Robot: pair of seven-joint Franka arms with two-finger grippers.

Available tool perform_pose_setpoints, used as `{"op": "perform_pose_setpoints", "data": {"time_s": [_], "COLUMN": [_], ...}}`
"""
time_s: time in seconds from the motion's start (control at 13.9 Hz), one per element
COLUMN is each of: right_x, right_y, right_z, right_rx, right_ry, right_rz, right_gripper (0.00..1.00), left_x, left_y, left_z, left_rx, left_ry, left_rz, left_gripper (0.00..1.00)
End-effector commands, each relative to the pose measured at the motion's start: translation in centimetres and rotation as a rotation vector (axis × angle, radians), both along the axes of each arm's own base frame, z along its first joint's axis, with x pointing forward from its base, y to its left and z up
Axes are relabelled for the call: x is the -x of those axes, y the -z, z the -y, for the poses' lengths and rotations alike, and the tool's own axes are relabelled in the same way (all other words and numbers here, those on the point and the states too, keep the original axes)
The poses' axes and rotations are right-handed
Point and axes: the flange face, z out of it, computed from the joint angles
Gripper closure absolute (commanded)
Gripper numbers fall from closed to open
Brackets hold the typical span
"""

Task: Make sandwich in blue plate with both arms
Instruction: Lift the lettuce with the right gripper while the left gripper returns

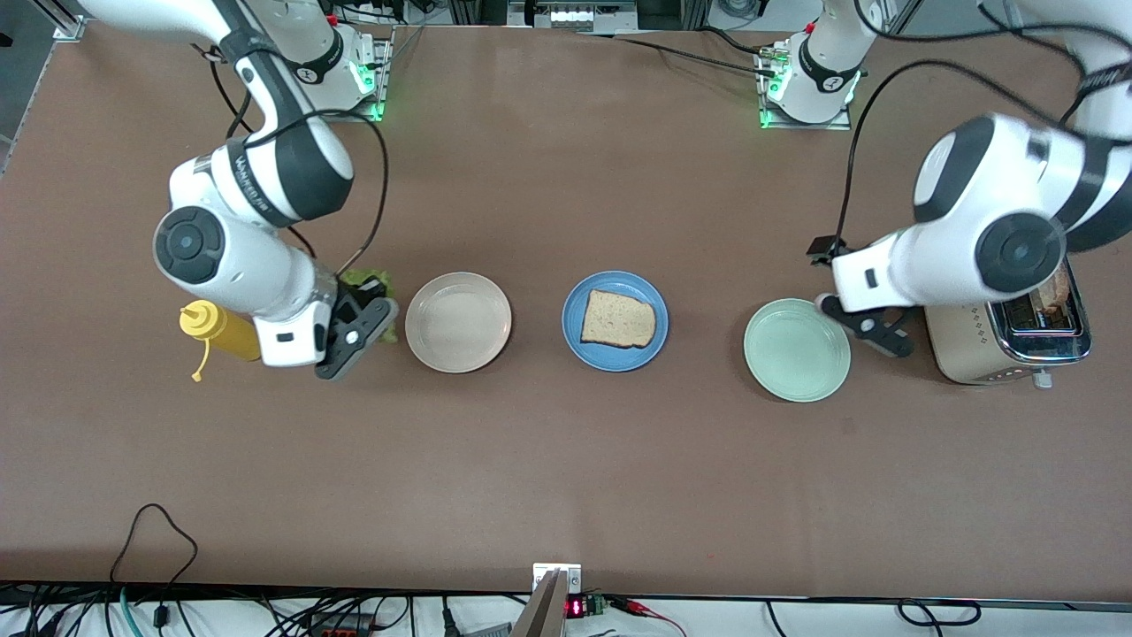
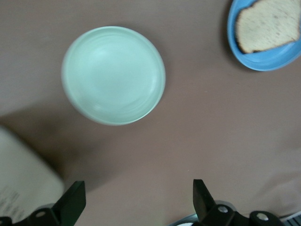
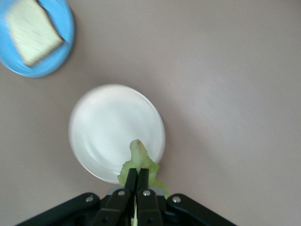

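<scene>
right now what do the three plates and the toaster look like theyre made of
The blue plate, cream plate and mint plate look like glazed ceramic or glossy melamine: smooth with soft sheen; which one is unclear. The toaster looks like metal: a champagne body and a mirror-like chrome top.

light: we see bright, even overhead light
shadows: soft, by the round pale mint-green plate (image 2: 113, 75)
blur: we note both wrist views slightly soft
</scene>
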Motion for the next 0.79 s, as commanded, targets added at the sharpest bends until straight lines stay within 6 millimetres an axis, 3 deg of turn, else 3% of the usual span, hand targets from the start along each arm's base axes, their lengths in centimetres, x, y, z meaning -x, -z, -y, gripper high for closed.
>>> {"op": "perform_pose_setpoints", "data": {"time_s": [0.0, 0.14, 0.29, 0.43, 0.72], "right_x": [0.2, 0.3, 0.5, 1.1, 3.1], "right_y": [-1.6, -2.2, -1.7, -0.3, 3.5], "right_z": [-5.3, -8.6, -11.2, -14.5, -21.9], "right_rx": [-0.102, -0.148, -0.190, -0.246, -0.341], "right_ry": [-0.050, -0.068, -0.078, -0.072, 0.012], "right_rz": [0.000, 0.006, 0.029, 0.051, 0.146], "right_gripper": [1.00, 1.00, 1.00, 1.00, 1.00], "left_x": [0.7, 1.5, 1.2, 1.8, 4.2], "left_y": [-6.3, -9.3, -11.3, -11.7, -12.9], "left_z": [-2.7, -4.4, -7.0, -8.9, -8.8], "left_rx": [-0.075, -0.098, -0.031, 0.024, -0.004], "left_ry": [-0.092, -0.168, -0.354, -0.422, -0.409], "left_rz": [0.101, 0.167, 0.252, 0.310, 0.316], "left_gripper": [0.00, 0.00, 0.00, 0.00, 0.00]}}
